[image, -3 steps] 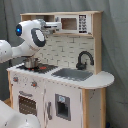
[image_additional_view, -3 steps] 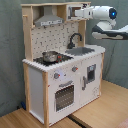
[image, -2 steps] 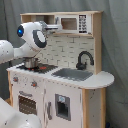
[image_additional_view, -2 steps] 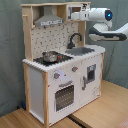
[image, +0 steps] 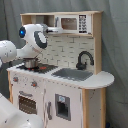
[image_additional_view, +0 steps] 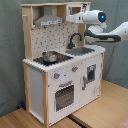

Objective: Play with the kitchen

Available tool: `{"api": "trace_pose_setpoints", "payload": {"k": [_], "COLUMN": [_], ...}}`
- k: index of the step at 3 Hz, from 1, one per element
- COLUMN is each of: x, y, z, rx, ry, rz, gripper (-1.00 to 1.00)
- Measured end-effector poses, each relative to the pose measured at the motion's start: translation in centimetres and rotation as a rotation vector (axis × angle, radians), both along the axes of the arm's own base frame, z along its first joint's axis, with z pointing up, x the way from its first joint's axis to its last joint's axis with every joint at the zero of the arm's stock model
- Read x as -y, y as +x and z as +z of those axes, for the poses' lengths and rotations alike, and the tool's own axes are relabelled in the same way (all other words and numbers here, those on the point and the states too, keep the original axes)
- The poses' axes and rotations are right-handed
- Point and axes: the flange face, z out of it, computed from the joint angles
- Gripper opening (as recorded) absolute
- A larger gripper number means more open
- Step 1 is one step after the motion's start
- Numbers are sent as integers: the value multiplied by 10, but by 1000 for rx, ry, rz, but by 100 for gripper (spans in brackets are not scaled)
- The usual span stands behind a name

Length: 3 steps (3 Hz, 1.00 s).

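Observation:
The kitchen (image: 75,90) is a white and light-wood toy with a pot (image: 30,63) on the stove, a black faucet (image: 84,59), a grey sink (image: 72,74) and a windowed oven door (image: 27,104). In the second exterior view the kitchen (image_additional_view: 40,75) also shows its grey range hood (image_additional_view: 47,20). My gripper (image: 54,28) is up at the top shelf, right at the left edge of the microwave cabinet (image: 77,23). In the second exterior view the gripper (image_additional_view: 70,19) hangs above the faucet (image_additional_view: 75,39), beside the hood.
The white arm (image_additional_view: 107,30) reaches in from the second exterior view's right, above the counter. A grey curtain (image: 115,50) hangs behind the kitchen. The kitchen stands on a wooden table (image_additional_view: 105,105) with a seam in front.
The gripper has moved a little lower and closer to the microwave cabinet's edge. Nothing on the kitchen has moved.

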Motion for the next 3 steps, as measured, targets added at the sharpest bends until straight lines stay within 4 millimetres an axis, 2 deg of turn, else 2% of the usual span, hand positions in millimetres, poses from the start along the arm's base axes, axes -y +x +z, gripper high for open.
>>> {"api": "trace_pose_setpoints", "payload": {"k": [1, 2, 3], "x": [-11, -10, -10], "y": [11, 16, 16], "z": [5, 8, 8], "rx": [2, 11, 11], "ry": [7, 4, 4], "rz": [-2, -7, -6], "gripper": [100, 100, -100]}}
